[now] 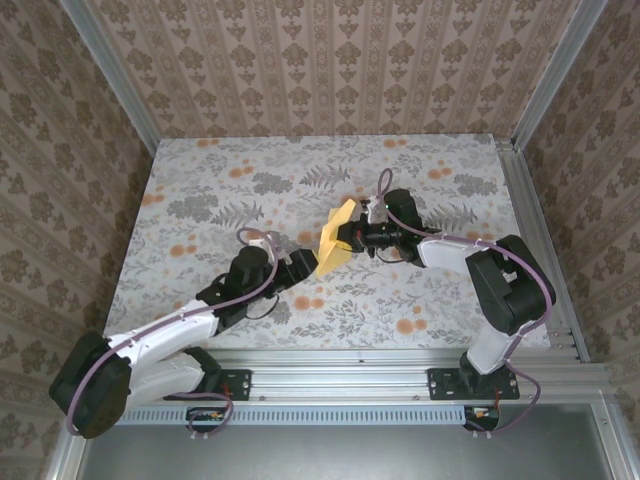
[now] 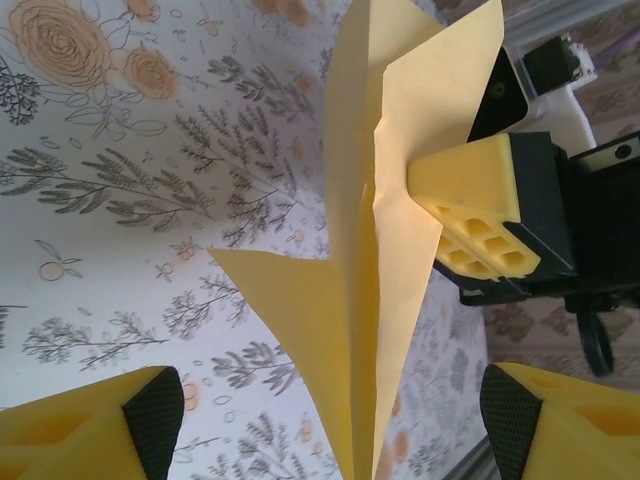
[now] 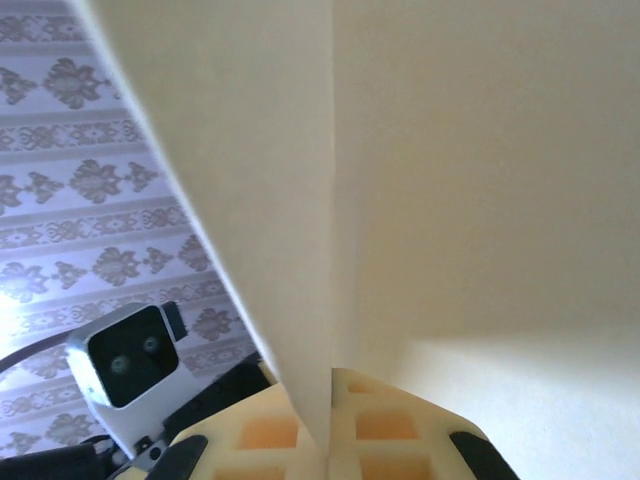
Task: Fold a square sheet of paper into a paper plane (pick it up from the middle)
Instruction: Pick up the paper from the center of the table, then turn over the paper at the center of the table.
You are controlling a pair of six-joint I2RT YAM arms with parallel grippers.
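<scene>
I am watching the right fingers clenching the sheet of paper. The sheet is folded along a centre crease and standing on edge over the middle of the flowered tabletop. I cannot tell whether its lower edge is touching the surface. Through the right wrist camera, the pale-yellow sheet is rising straight out of the pinch between the two pads. The left fingers are standing released and spread wide, one on each side of the sheet's lower part, with a gap showing on both sides. From above, the left arm is reaching in from the near left and the right arm from the right, both tips lying close by the sheet.
</scene>
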